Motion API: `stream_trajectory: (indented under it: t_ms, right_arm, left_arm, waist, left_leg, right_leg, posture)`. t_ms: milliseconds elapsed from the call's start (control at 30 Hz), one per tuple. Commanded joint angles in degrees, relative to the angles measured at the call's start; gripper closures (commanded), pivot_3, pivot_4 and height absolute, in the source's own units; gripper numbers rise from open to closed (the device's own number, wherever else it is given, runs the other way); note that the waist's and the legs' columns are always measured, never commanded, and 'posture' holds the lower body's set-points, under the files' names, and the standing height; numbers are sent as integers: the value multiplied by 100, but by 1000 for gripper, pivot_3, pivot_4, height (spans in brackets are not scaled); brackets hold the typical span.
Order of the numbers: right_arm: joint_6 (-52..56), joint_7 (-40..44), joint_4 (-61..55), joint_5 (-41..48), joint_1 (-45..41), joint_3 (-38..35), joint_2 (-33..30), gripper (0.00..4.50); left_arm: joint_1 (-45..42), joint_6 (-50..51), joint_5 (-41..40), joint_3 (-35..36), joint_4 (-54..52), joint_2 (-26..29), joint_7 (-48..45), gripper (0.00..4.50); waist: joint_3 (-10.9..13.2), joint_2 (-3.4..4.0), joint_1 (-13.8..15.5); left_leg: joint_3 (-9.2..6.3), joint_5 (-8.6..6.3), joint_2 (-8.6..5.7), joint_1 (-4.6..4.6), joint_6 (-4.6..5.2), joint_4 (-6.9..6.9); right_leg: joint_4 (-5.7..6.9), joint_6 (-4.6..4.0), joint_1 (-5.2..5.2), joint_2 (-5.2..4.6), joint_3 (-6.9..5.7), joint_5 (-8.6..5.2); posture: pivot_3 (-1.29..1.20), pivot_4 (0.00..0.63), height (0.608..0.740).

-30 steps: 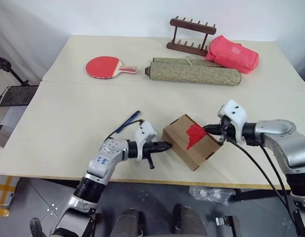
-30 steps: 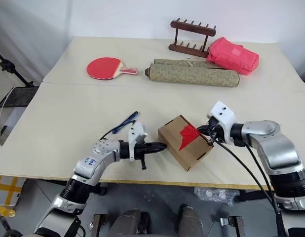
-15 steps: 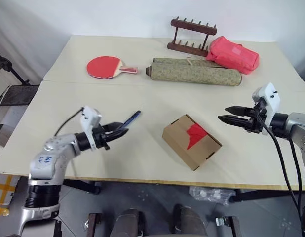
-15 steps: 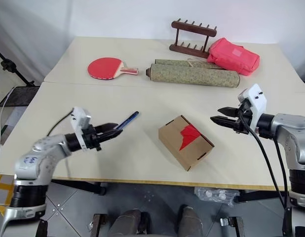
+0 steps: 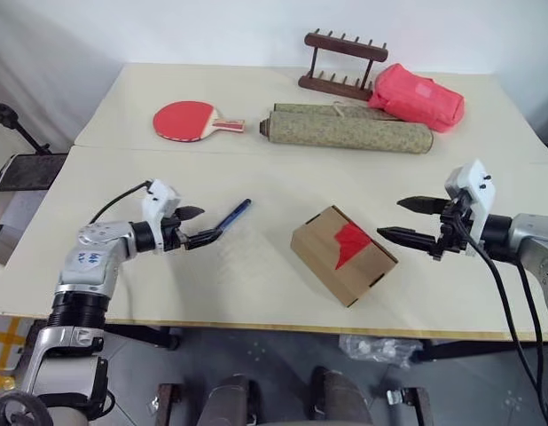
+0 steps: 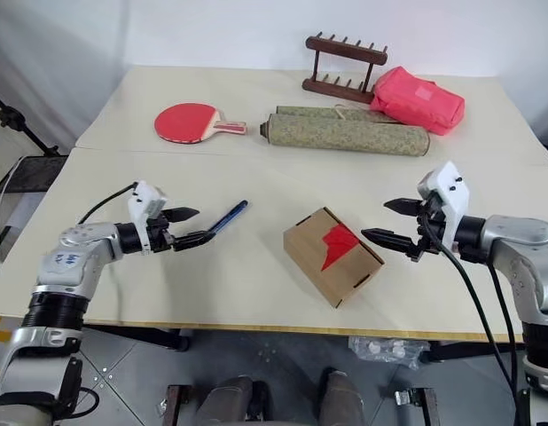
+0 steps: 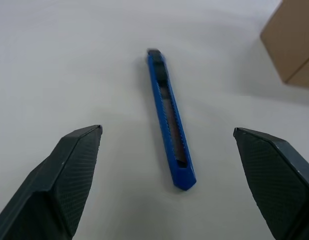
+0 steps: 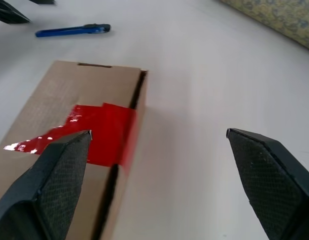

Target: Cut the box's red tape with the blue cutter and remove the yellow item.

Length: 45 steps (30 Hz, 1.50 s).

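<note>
Red tape was uncut on the closed box, mid-table between both arms. Just beside the cutter hovered the left gripper, spread and empty; the right gripper, likewise spread, held nothing. Everything remained: grasping, cutting, removing.

the box sat on the worktop near its front edge, right of centre, with the red tape on its lid. the blue cutter lay to its left. toward the back edge lay a paddle, a roll, a rack and a pouch, left to right.
</note>
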Motion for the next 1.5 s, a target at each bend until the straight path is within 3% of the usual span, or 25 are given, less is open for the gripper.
stream_trajectory:
  t_ms: [33, 133, 300, 400, 533, 567, 700, 800, 933, 1267, 1500]
  right_arm:
    - [53, -179, -329, 159, 158, -337, -10, 0]
    - [91, -270, -445, 241, 270, -406, -27, 0]
    - [138, -415, -596, 313, 370, -480, -45, 0]
    - [121, -442, -607, 328, 372, -477, -86, 0]
    - [101, -466, -559, 339, 306, -459, -122, 0]
    - [84, -466, -529, 327, 266, -431, -126, 0]
    - [32, -460, -441, 273, 129, -339, -125, 0]
    - [24, -448, -436, 261, 79, -318, -122, 0]
    - [-3, -427, -428, 232, 18, -274, -138, 0]
    - [68, -400, -631, 215, -416, -5, -154, 0]
    - [421, -627, -1270, 487, -1305, 581, 160, 0]
  left_arm:
    - [-413, -266, 436, -353, 589, -66, -110, 30]
    - [-588, -448, 553, -496, 871, -136, -334, 30]
    - [-840, -318, 1083, -913, 1391, -165, -348, 1121]
    - [-887, -316, 1249, -1032, 1476, -172, -456, 1121]
    - [-910, -292, 1314, -1050, 1505, -202, -537, 2252]
    - [-924, -264, 1342, -1074, 1517, -205, -545, 2252]
    - [-937, -288, 1394, -1054, 1564, -234, -556, 3193]
    - [-892, -235, 1394, -1047, 1498, -215, -606, 3193]
    - [-855, -447, 1427, -991, 1464, -211, -490, 4024]
    - [-681, -521, 1409, -979, 1224, -172, -488, 4092]
    - [-65, -284, 918, -637, -237, 419, -1015, 4092]
  waist:
    - [0, 0, 10]
    - [0, 0, 13]
    - [-2, 0, 14]
    - [-2, 1, 17]
    - [-3, 2, 11]
    - [-3, 2, 11]
    - [-3, 2, 7]
    - [-3, 2, 9]
    - [-4, 2, 4]
    - [-4, 2, 0]
    - [-4, 3, -96]
  left_leg:
    - [1, 0, -1, 0, 0, -1]
    - [3, 1, -3, 0, 1, 0]
    - [4, 2, -3, 8, 3, 0]
    - [5, 2, -4, 12, 3, 0]
    - [5, 2, -5, 18, 5, 0]
    - [5, 2, -4, 19, 5, 0]
    - [6, 2, -5, 20, 5, 0]
    - [5, 2, -5, 21, 5, 0]
    - [5, 2, -5, 21, 5, 0]
    - [5, 2, -4, 22, 5, 0]
    - [4, -1, 2, 21, 0, -1]
  right_leg:
    - [0, 0, -1, 1, 0, 0]
    - [0, 0, 1, -2, 2, 0]
    - [3, 1, 5, -4, 5, 0]
    - [6, 1, 8, -6, 6, 0]
    - [8, 0, 11, -9, 10, 0]
    - [10, 0, 10, -9, 10, 0]
    - [11, 1, 11, -9, 10, 0]
    - [14, 1, 10, -9, 10, 0]
    - [14, 1, 10, -9, 10, 0]
    - [15, 0, 10, -10, 11, 0]
    - [22, 0, 3, -9, 10, 0]
  posture:
    - [0, 150, 740]
    - [0, 150, 740]
    - [0, 150, 740]
    - [0, 150, 740]
    - [0, 150, 740]
    - [0, 150, 740]
    - [0, 150, 740]
    - [0, 150, 740]
    - [0, 150, 740]
    - [0, 150, 740]
    - [0, 150, 740]
